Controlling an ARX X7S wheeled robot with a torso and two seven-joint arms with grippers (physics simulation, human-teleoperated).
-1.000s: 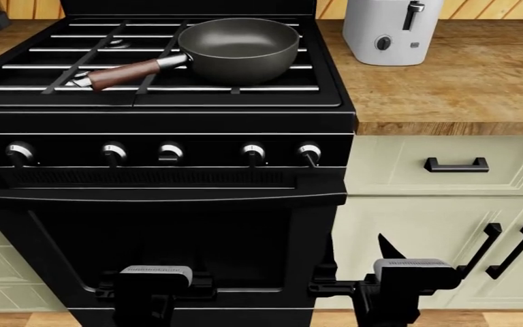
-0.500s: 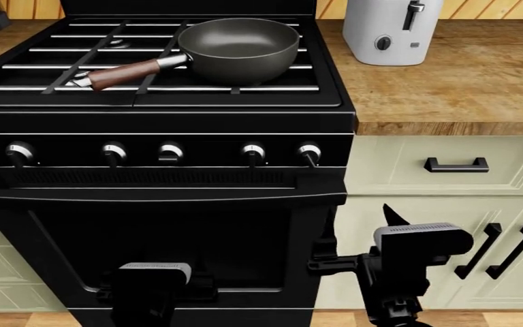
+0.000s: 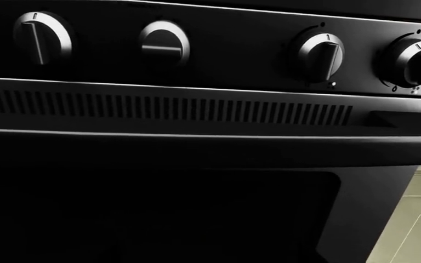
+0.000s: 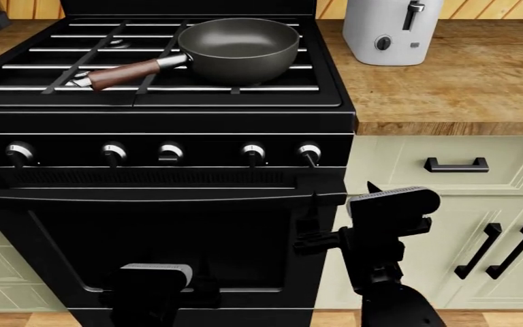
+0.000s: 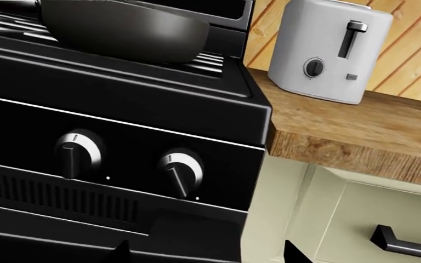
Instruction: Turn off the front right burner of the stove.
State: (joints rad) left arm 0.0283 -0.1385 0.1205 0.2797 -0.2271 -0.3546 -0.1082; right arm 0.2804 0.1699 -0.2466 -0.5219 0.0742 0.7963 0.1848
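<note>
Stove fills most of what we see, glossy and black, its oven door just beside our right pincer and directly ahead of our left pincer. Above and beyond the right pincer runs the wooden surface carrying a white toaster, and cream cabinets with black handles stand just behind that pincer. On the grates, up and away from both pincers, sits a dark saucepan with a brown handle; the front right burner lies beneath it, barely visible. The rightmost knob is above the right pincer, near but apart. We cannot tell whether either pincer is apart or together; only their camera housings and dark tips show.
</note>
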